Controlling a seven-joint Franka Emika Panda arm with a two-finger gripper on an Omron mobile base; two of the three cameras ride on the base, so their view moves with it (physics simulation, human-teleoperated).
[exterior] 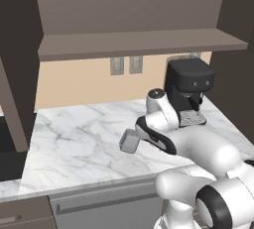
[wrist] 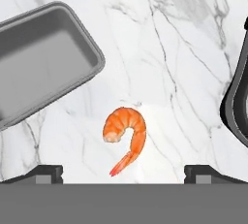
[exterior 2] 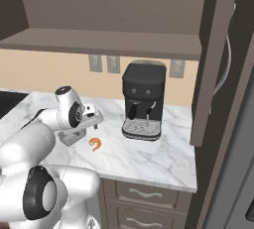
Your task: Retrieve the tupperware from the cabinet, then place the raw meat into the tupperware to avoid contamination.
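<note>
Orange raw meat (wrist: pixel 126 138) lay on the marble counter (wrist: pixel 184 63) beside the empty tupperware (wrist: pixel 41 60); gripper (wrist: pixel 123 172) spread wide above it; probably light, soft, slippery; pinch the thick curled body.

No readable text, label or number appears anywhere, though the coffee machine (exterior 2: pixel 144 99) is perhaps too small to tell.
</note>
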